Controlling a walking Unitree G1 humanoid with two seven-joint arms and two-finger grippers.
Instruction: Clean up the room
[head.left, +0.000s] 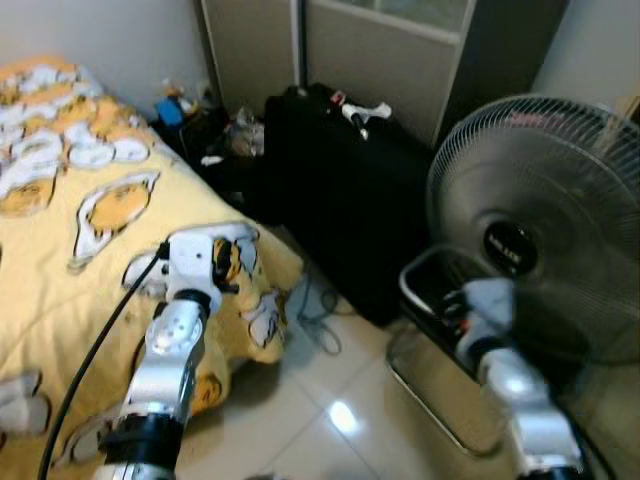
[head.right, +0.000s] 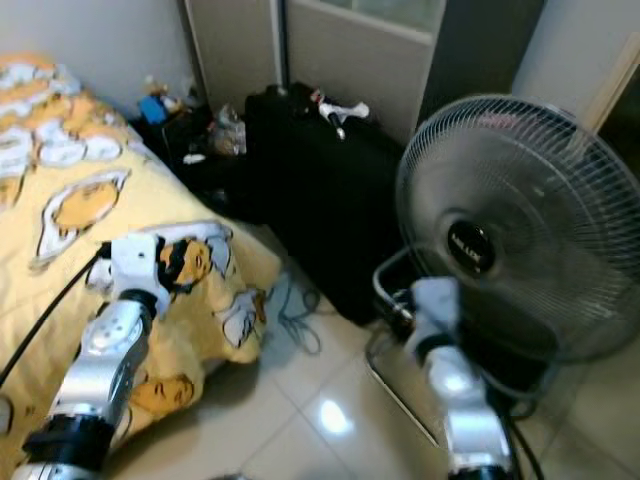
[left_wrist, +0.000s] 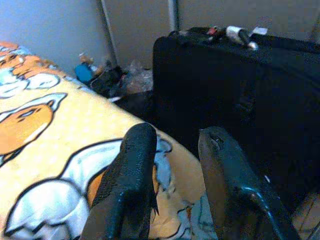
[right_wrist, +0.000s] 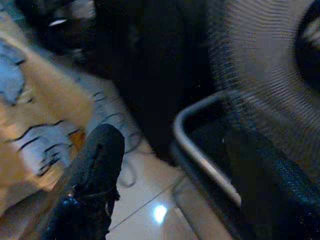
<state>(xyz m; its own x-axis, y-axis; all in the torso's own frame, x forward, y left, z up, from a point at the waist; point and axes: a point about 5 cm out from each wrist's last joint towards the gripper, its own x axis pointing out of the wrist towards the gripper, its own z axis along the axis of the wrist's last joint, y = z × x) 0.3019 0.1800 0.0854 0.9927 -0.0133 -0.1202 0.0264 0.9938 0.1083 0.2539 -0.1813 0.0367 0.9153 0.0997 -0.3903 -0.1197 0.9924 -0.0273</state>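
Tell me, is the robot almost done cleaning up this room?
Hard to say. The yellow blanket lies spread over the bed. Both grippers are open and hold nothing: the left gripper over the bed corner, the right gripper by the fan. A clutter pile sits in the corner, cords on the floor.

I see white lettering on the hub of the fan (head.left: 518, 250), but it is too blurred to read.
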